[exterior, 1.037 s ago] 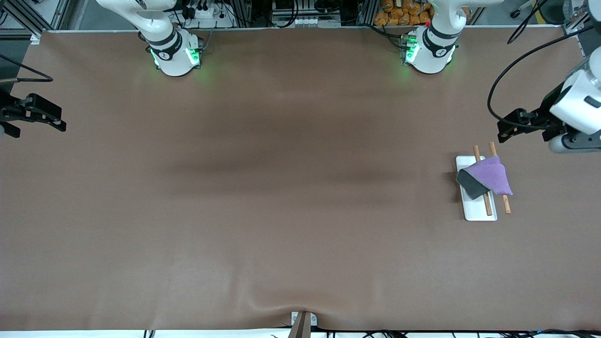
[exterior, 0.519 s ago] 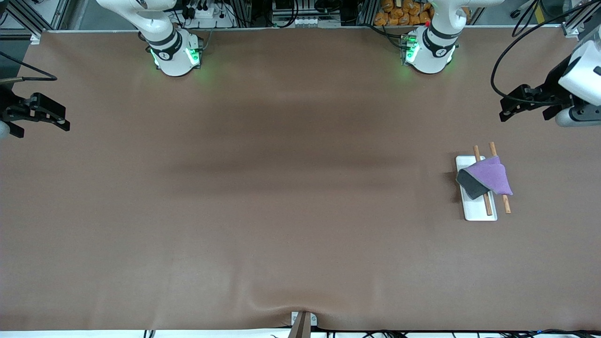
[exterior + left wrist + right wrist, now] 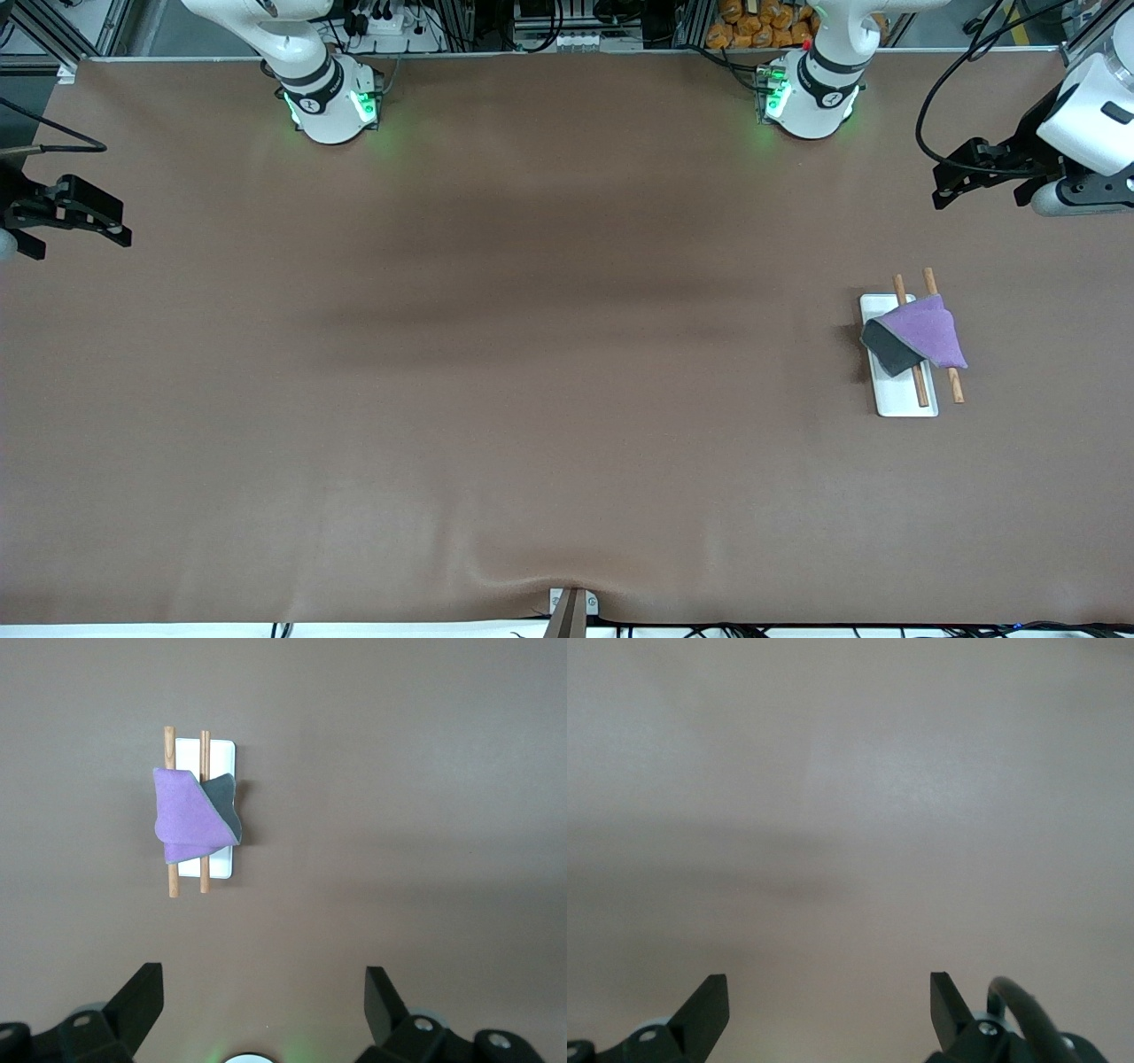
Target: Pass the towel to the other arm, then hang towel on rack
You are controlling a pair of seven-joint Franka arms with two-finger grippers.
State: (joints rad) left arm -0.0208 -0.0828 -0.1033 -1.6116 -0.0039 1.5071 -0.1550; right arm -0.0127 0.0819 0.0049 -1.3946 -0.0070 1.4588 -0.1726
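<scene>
The purple and grey towel (image 3: 921, 335) hangs draped over the two wooden rods of the rack (image 3: 904, 399), which stands on its white base plate toward the left arm's end of the table. The left wrist view shows the towel (image 3: 188, 815) on the rack (image 3: 221, 753) too. My left gripper (image 3: 941, 188) is open and empty, up in the air over bare table beside the rack, apart from it. My right gripper (image 3: 120, 236) is open and empty, waiting over the right arm's end of the table; its wrist view shows only bare table.
The brown table mat (image 3: 549, 354) covers the whole table. The two arm bases (image 3: 332, 102) stand along the table edge farthest from the front camera. A small bracket (image 3: 571, 607) sits at the nearest edge.
My left gripper has risen and drawn away from the rack, toward the arm bases. The towel and rack have not moved. My right gripper shifted only slightly.
</scene>
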